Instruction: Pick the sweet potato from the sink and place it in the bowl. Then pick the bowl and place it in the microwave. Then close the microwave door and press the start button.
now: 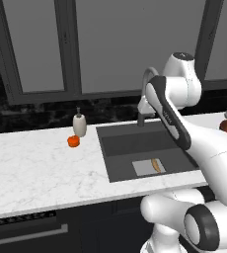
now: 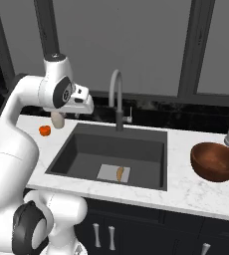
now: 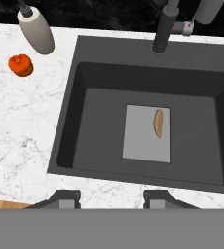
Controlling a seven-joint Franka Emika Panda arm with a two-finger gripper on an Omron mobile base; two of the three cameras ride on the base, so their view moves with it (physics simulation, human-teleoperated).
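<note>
**Sweet potato lies in the sink, claw above with nothing in it**

While the claw (image 3: 111, 197) hangs over the near rim of the sink (image 3: 72, 121), its jaws stand partly apart and grip nothing. The sweet potato (image 3: 158, 123) rests on the lighter patch at the basin bottom, near that patch's right edge in the hand view, its long axis running from the near rim toward the faucet (image 3: 162, 29). The bowl (image 2: 215, 161) sits on the counter (image 2: 186, 189) right of the sink; in the left base view the picture's right edge cuts off much of it.

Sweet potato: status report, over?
Gripper open, empty, above sink. Sweet potato on sink's light patch, untouched. Bowl waits on counter. Nothing in the way.
</note>
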